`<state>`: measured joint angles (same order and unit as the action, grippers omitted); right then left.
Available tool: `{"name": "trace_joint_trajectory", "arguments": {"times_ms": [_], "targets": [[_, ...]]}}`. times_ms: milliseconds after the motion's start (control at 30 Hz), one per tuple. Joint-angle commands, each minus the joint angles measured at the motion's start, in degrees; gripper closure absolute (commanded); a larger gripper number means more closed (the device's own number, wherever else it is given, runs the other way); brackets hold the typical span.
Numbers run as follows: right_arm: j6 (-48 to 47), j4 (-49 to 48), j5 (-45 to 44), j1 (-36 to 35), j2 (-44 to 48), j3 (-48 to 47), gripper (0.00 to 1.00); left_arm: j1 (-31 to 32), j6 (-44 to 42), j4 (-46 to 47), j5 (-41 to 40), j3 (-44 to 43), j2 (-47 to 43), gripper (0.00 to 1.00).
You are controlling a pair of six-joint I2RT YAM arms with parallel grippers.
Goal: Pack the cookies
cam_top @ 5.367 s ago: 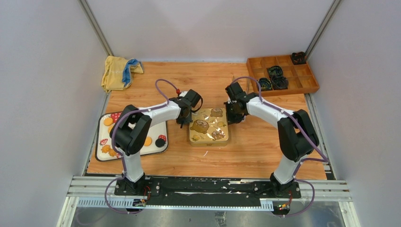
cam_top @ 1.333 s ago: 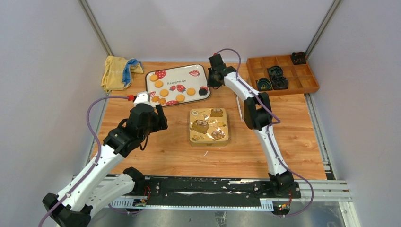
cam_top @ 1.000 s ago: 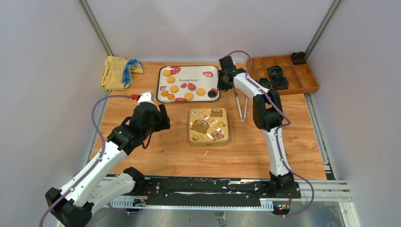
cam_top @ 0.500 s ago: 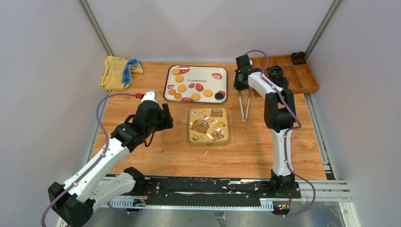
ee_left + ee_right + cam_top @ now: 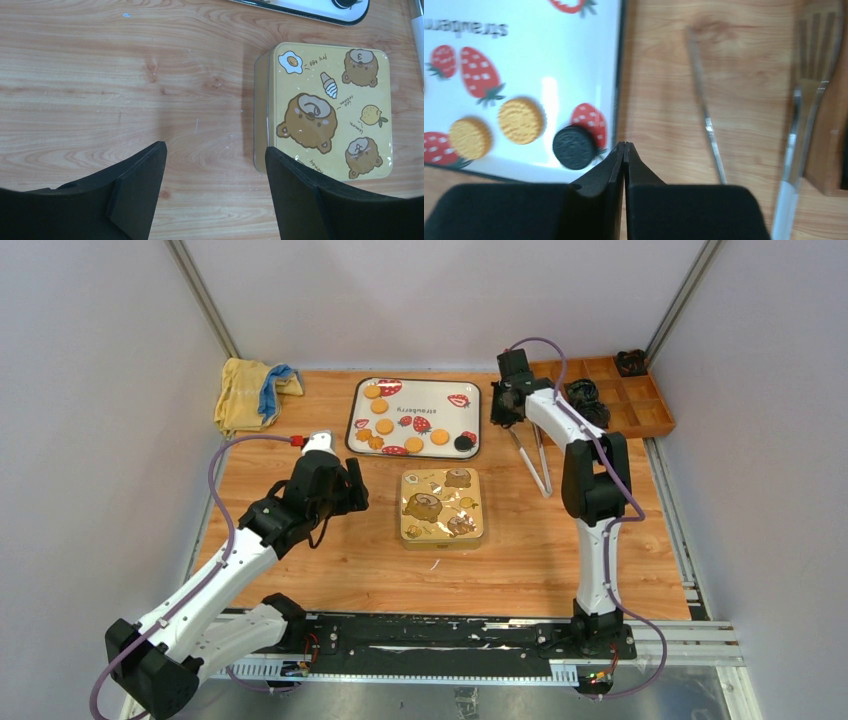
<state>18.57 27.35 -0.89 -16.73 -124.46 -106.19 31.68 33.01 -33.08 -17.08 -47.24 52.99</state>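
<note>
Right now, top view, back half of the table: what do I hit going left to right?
yellow cloth → tray with cookies → tongs → wooden box

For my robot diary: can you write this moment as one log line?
left gripper: open, near tin | right gripper: shut, by tray edge | cookies: on tray | tin: lid on
</note>
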Motion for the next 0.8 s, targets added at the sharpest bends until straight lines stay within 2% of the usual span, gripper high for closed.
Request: {"name": "trace_joint_trajectory", "arguments": {"times_ms": [0,67,167,233,300,467,767], "targets": [[0.6,1.4,7.2,-1.7,-0.1,0.1,0.9,0.1,-0.4,1.2,0.3,-1.3,-0.3,0.22],[1.8,2.1,9.3,-1.7,-2.0,-1.0,0.85,0.1,-0.3,0.9,0.2,-1.3,-0.7,0.22],[3.5,2.0,11.7,-1.8,-2.8,0.2,0.84,0.1,-0.5,0.0,-0.4,-1.2,-1.6,0.22],[3.7,1.0,11.4,-2.0,-2.2,3.1,0.87,0.1,-0.5,-0.4,-0.8,-1.0,-2.3,0.22],[3.4,0.2,11.6,-2.1,-1.5,5.1,0.94,0.1,-0.5,-0.6,-0.9,-0.7,-2.6,0.22],[2.4,0.0,12.0,-2.3,-2.1,6.1,1.0,0.1,-0.3,0.0,-0.6,-0.6,-1.8,0.22],[3.0,1.1,8.7,-2.2,-5.8,1.6,0.89,0.1,-0.5,-0.3,-1.2,-0.8,-2.7,0.22]]}}
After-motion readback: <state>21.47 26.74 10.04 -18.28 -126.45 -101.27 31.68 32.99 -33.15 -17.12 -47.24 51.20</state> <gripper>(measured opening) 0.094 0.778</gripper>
